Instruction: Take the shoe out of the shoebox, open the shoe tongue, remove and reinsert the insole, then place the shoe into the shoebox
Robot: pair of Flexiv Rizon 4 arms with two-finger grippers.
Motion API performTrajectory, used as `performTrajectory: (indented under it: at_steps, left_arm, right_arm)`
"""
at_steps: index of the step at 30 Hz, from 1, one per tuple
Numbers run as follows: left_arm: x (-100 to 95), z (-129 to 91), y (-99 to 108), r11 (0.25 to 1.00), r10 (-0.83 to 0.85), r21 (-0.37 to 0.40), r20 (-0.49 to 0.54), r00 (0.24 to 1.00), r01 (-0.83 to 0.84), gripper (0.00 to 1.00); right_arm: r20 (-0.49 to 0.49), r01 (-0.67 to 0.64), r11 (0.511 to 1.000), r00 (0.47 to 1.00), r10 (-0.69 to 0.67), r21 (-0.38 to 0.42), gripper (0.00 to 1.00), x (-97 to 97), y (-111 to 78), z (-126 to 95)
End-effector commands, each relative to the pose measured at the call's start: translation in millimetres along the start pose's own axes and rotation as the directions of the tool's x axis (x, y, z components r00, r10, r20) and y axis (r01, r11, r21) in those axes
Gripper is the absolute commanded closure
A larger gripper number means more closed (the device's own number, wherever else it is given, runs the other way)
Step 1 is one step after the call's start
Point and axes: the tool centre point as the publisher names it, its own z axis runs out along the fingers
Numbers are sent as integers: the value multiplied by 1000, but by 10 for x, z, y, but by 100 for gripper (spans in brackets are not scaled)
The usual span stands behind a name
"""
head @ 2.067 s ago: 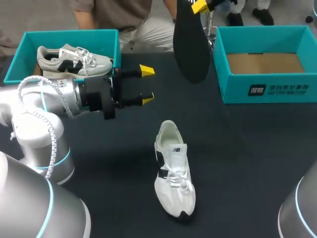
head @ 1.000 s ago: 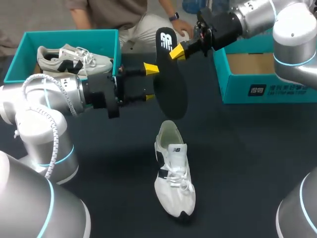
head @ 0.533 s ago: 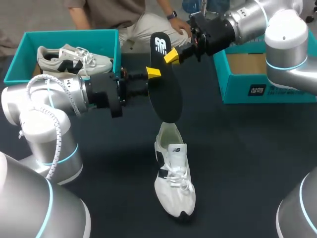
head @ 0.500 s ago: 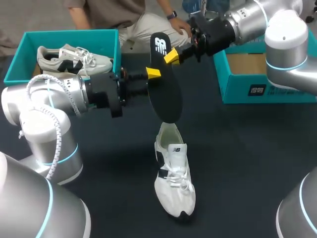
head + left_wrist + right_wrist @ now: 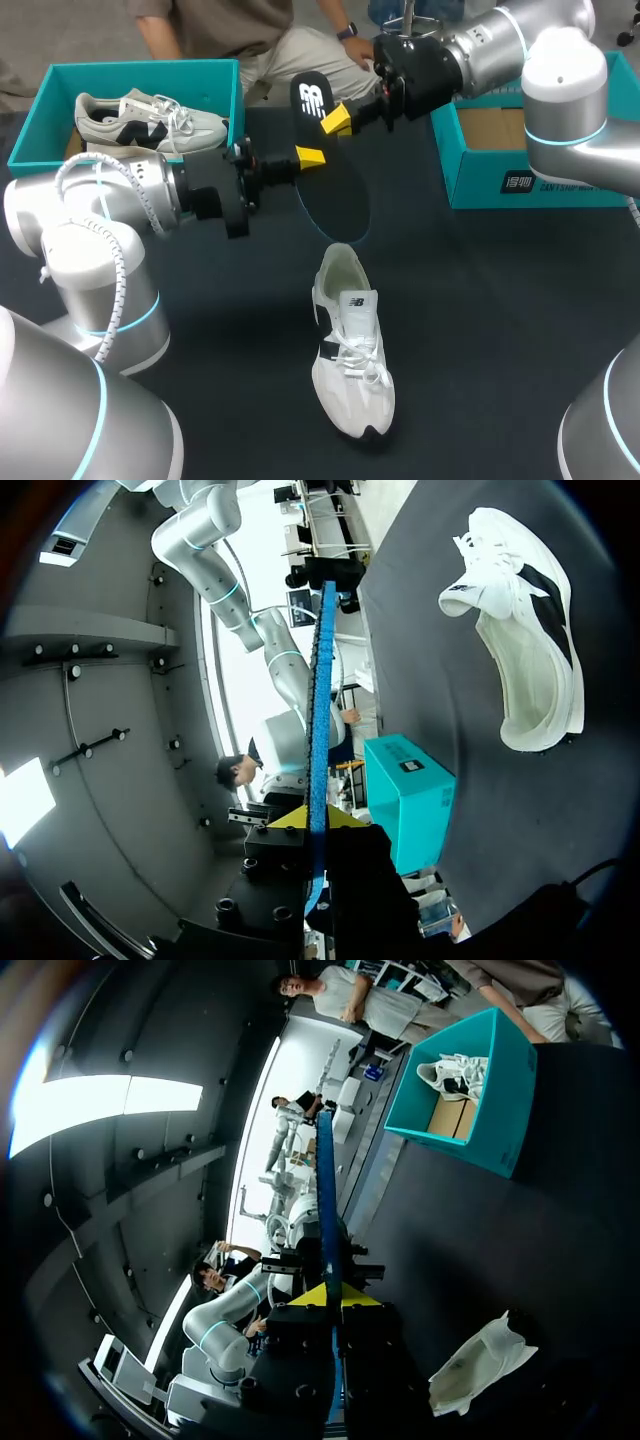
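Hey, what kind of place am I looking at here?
Probably a robotics lab or test bench for shoe handling. The left arm and right arm hold a black insole above a dark table, which carries a white sneaker and teal shoeboxes.

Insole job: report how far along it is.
Done: the shoe lies on the table, out of any box, and the insole is out of it. In hand: the insole hangs above the shoe's opening, with the right gripper and the left gripper both shut on it. Left: slide it back in, then put the shoe into the empty shoebox.
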Motion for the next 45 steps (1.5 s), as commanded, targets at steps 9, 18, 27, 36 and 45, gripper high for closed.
performTrajectory:
  at_steps: [9,18,27,36,45]
  left_arm:
    - [52,-19,-35,1000,-13,23,5,1000,13,100]
    - [179,23,-41,997,-26,78,-23,999,27,100]
    - [268,113,-63,996,-36,83,-52,998,41,100]
    - [291,154,-87,996,-37,82,-64,997,43,100]
    - [310,164,-110,996,-34,78,-77,996,40,100]
  right_arm:
    - [101,-14,999,995,19,-45,0,38,-64,-140]
    - [319,51,995,948,-19,-91,0,246,-102,-477]
    - [625,102,995,777,-73,-10,0,570,-44,-764]
    - [806,14,995,586,-84,94,0,686,25,-842]
    - [806,14,995,586,-84,94,0,686,25,-842]
